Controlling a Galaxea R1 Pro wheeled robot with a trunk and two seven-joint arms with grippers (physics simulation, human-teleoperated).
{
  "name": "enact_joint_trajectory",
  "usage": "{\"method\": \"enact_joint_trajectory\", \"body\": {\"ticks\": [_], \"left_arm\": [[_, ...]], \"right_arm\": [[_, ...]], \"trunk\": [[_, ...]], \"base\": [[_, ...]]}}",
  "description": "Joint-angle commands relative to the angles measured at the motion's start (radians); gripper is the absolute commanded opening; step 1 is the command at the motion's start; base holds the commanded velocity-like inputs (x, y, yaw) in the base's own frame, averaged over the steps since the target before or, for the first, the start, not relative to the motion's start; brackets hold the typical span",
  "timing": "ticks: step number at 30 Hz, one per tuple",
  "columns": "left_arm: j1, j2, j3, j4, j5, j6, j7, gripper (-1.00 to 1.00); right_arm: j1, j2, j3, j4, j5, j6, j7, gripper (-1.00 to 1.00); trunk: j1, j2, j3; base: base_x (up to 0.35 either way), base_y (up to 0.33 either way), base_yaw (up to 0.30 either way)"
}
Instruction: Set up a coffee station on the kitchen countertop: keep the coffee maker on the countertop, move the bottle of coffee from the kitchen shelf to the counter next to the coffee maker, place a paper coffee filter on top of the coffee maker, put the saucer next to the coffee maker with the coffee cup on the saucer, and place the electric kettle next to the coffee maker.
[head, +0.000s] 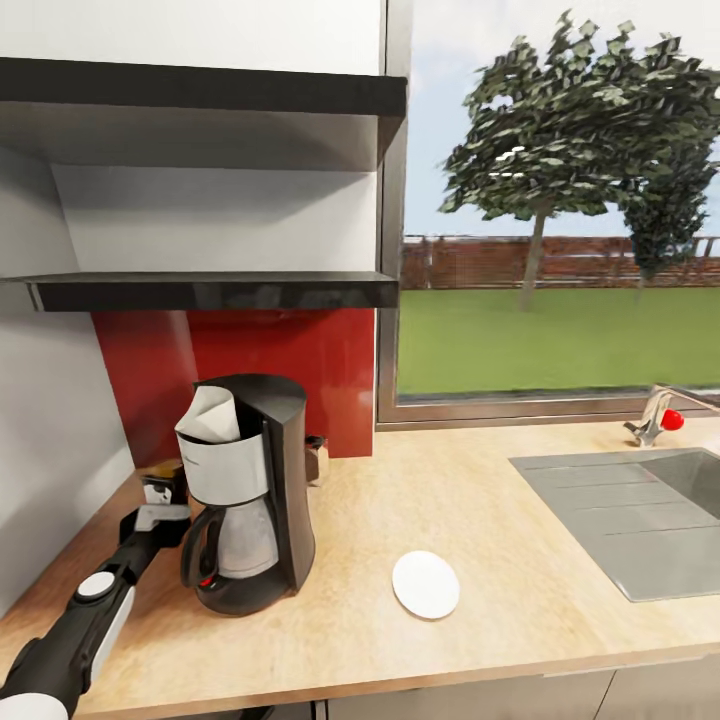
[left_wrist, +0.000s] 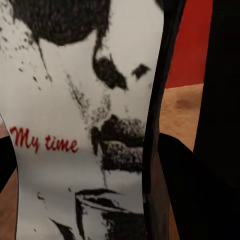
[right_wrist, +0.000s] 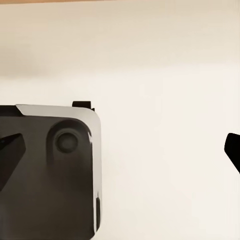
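Observation:
The coffee maker (head: 255, 490) stands on the kitchen countertop (head: 400, 500) at the left, with a white paper filter (head: 210, 415) on its top. To its left, close beside it, is the bottle of coffee (head: 164, 478) with a yellow lid, and my left gripper (head: 161, 497) is shut on it low over the counter. In the left wrist view its white "My time" label (left_wrist: 75, 125) sits between the dark fingers (left_wrist: 182, 190). The white saucer (head: 425, 585) lies flat to the right of the machine. My right gripper (right_wrist: 120, 150) is open against a pale surface.
A small dark object (head: 316, 458) is half hidden behind the coffee maker. The grey sink (head: 630, 510) and a tap with a red knob (head: 662, 418) are at the right. Two black shelves (head: 210, 290) hang above, beside a window.

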Motion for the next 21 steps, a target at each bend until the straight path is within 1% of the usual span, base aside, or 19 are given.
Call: {"method": "enact_joint_trajectory", "body": {"ticks": [1,3,5,8,12,17,19,20,21], "left_arm": [[-0.001,0.001,0.007,0.003,-0.017,-0.005,-0.02,-1.0],[-0.002,0.004,0.013,0.005,-0.024,-0.005,-0.039,-1.0],[-0.001,0.008,0.015,0.005,-0.026,-0.005,-0.043,-1.0],[-0.001,0.019,0.018,0.006,-0.026,-0.006,-0.043,-1.0],[-0.001,0.024,0.019,0.006,-0.026,-0.016,-0.036,-1.0],[-0.001,0.024,0.029,0.006,-0.025,-0.045,-0.034,-1.0],[-0.001,0.023,0.034,0.007,-0.021,-0.07,-0.032,-1.0],[-0.001,0.021,0.035,0.009,-0.019,-0.091,-0.032,-1.0],[-0.001,0.017,0.037,0.02,-0.018,-0.128,-0.03,-1.0]], "right_arm": [[-0.001,-0.003,0.0,0.001,0.0,-0.003,-0.001,1.0],[-0.001,-0.005,0.0,0.001,0.0,-0.003,-0.001,1.0],[0.0,-0.006,0.0,0.001,0.0,-0.003,-0.001,1.0],[0.0,-0.007,0.0,0.001,0.0,-0.003,-0.001,1.0],[0.0,-0.007,0.0,0.001,0.0,-0.003,-0.001,1.0],[-0.001,-0.006,0.0,0.001,0.0,-0.003,-0.001,1.0],[-0.001,-0.006,0.0,0.001,0.0,-0.003,-0.001,1.0],[-0.001,-0.006,0.0,0.001,-0.001,-0.003,-0.001,1.0],[-0.001,-0.005,0.0,0.001,-0.001,-0.003,-0.001,1.0]], "trunk": [[0.0,-0.001,0.0],[0.0,-0.001,0.0],[0.0,-0.001,0.0],[0.0,-0.001,0.0],[0.0,-0.001,0.0],[0.0,-0.001,0.0],[0.0,-0.001,0.0],[0.0,-0.001,0.0],[0.0,-0.001,0.0]], "base": [[0.0,0.0,0.0],[0.0,0.0,0.0],[0.0,0.0,0.0],[0.0,0.0,0.0],[0.002,0.0,0.0],[0.186,0.124,0.0],[0.122,0.092,0.0],[0.061,0.046,0.0],[0.031,0.023,0.0]]}}
